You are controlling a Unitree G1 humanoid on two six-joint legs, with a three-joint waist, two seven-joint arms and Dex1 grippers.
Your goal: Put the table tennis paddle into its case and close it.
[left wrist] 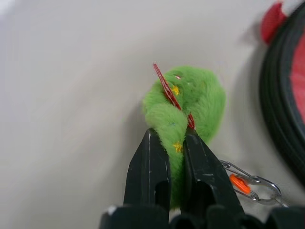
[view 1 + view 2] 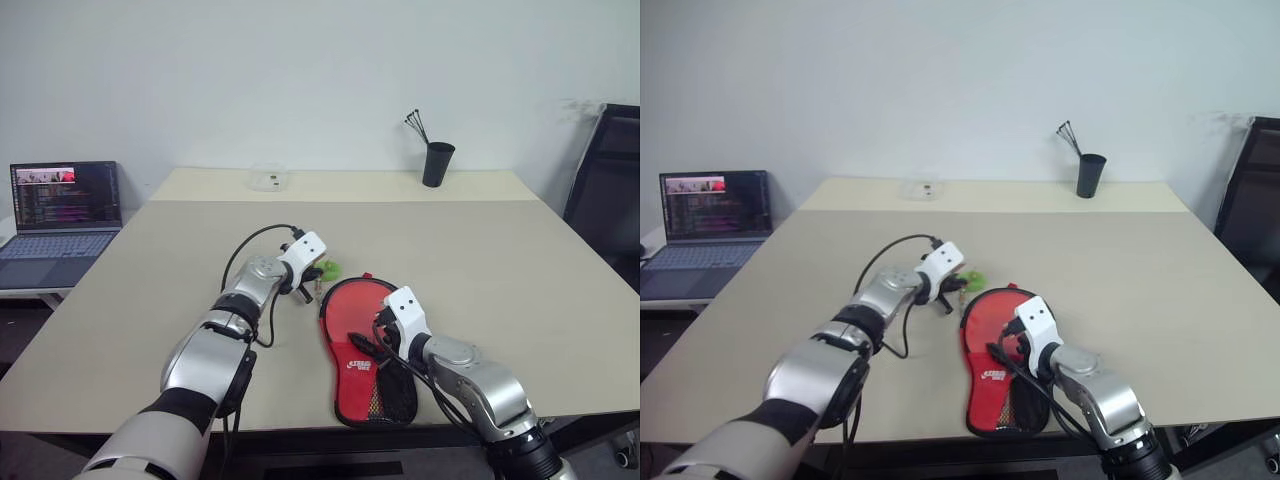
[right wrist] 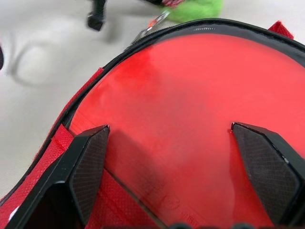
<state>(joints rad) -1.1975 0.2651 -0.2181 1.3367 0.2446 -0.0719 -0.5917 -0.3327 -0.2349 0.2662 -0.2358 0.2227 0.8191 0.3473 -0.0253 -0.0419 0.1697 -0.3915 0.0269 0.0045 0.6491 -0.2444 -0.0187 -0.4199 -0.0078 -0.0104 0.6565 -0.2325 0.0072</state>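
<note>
The case (image 2: 365, 360) lies flat near the table's front edge, red side up, with a black rim (image 1: 281, 109), a white logo and black mesh on its near half. Inside the rim is a smooth round red face (image 3: 181, 109); I cannot tell whether it is the table tennis paddle's rubber or the case's cover. My left gripper (image 1: 171, 136) is shut on a green fluffy pom-pom (image 1: 190, 102) just beyond the case's far left edge. A small metal clasp (image 1: 243, 181) hangs beside the pom-pom. My right gripper (image 3: 169, 138) stands open right over the red face, its fingers (image 3: 88, 167) spread wide.
An open laptop (image 2: 62, 215) sits on a side table at the far left. At the table's back stand a black cup with sticks (image 2: 437, 163) and a small clear box (image 2: 268, 178). A dark chair (image 2: 610, 190) is at the right.
</note>
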